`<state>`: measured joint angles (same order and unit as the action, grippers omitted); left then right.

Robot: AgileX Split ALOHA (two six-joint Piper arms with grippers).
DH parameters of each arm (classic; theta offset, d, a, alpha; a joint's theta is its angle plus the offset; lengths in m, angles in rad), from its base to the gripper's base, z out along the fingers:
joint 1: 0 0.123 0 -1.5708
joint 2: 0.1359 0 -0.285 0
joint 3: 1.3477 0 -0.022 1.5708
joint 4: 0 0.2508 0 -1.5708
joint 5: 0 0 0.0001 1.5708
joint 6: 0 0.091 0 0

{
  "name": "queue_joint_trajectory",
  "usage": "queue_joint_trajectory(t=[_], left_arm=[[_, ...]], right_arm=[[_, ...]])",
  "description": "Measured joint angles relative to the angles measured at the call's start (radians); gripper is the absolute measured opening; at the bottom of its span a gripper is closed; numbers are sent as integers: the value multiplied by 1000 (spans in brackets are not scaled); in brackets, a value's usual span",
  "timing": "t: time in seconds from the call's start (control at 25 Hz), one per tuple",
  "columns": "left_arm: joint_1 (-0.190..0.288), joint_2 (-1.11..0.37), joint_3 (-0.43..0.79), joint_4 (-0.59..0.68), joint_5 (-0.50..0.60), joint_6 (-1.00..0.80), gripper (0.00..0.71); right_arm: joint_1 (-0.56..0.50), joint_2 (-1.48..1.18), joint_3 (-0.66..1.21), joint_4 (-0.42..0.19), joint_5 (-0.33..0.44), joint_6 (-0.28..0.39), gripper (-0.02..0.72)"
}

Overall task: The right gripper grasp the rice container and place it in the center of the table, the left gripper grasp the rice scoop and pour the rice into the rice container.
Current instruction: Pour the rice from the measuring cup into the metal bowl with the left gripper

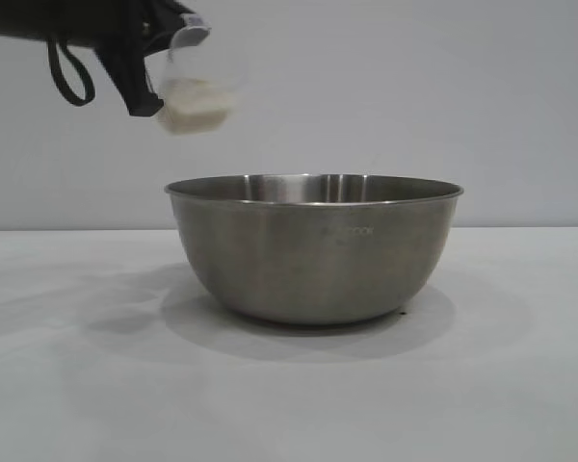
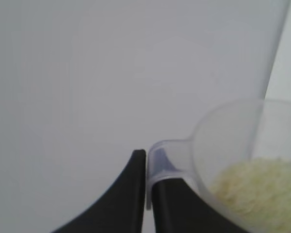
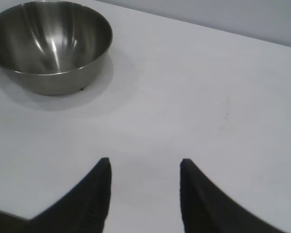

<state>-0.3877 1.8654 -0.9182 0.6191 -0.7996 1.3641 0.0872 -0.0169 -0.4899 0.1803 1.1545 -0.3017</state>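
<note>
The rice container (image 1: 313, 245), a large steel bowl, stands empty in the middle of the white table (image 1: 67, 385); the right wrist view shows it (image 3: 51, 43) too, some way off. Above and to the left of its rim hangs the rice scoop (image 1: 195, 87), a translucent cup with pale rice (image 1: 195, 111) in its bottom. My left gripper (image 1: 149, 72) is shut on the scoop's handle (image 2: 160, 162), and the rice (image 2: 257, 187) shows inside the cup. My right gripper (image 3: 144, 167) stands open over bare table, away from the bowl, and holds nothing.
A plain grey wall (image 1: 414, 87) stands behind the table. White tabletop (image 3: 208, 111) surrounds the bowl on all sides. A black cable loop (image 1: 69, 77) hangs under the left arm.
</note>
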Motion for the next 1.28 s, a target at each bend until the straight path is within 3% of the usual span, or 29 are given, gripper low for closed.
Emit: queue_joint_trajectory(t=[0.36,0.76,0.96,1.08,1.16,1.28], left_arm=[[-63,0,-4,66,10,395,0],[-79,0,-6,136,8,581,0],[-79,0,-6,149,6,581,0],[-79,0,-6,132,-3,429,0],[-79,0,-6,55,-19,264,0],[-79,0,-6,-180,-56,39,0]], right_arm=[[0,0,0,0,0,0,316],[0,0,0,0,0,0,316],[0,0,0,0,0,0,316],[0,0,0,0,0,0,316],[0,0,0,0,0,0,316],[0,0,0,0,0,0,316]])
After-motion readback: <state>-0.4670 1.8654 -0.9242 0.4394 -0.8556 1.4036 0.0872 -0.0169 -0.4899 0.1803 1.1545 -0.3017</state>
